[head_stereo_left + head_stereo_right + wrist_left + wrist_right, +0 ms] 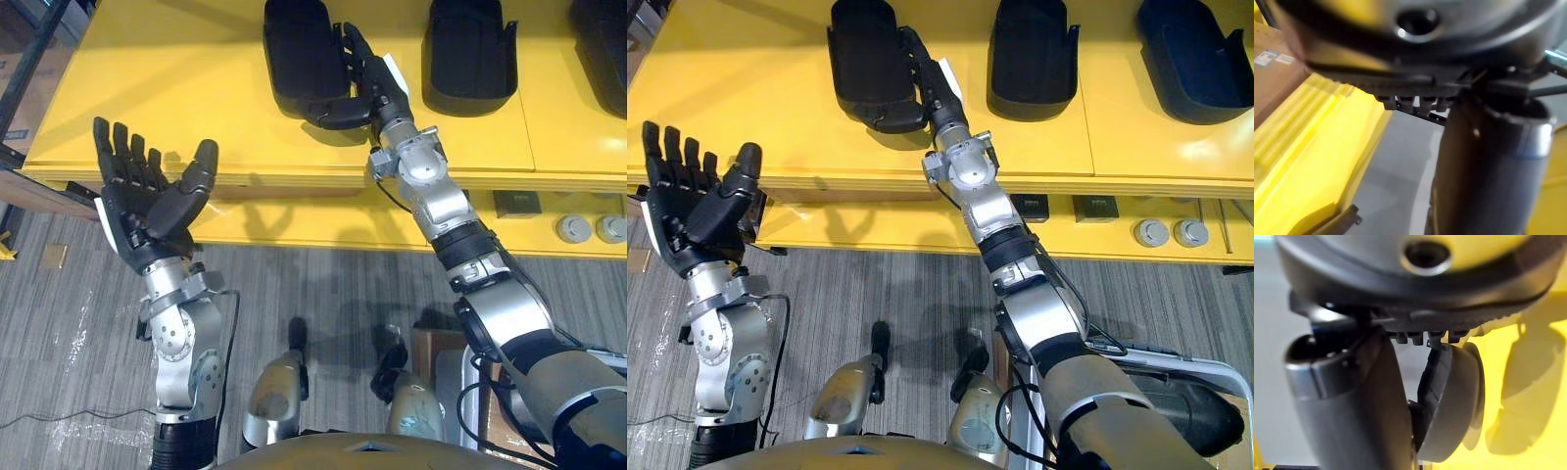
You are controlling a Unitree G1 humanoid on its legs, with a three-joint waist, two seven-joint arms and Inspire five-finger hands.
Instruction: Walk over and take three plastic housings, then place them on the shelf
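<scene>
Right hand open at the leftmost of three housings, seemingly none taken yet; left hand splayed, empty.

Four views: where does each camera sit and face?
Left eye view: head, looking down at the yellow shelf; both arms, left hand open, right hand open at a housing.
Right eye view: head too; same scene, slightly shifted.
Left wrist view: left wrist, past its hand toward shelf and floor.
Right wrist view: right wrist, along its hand on the housing.
</scene>
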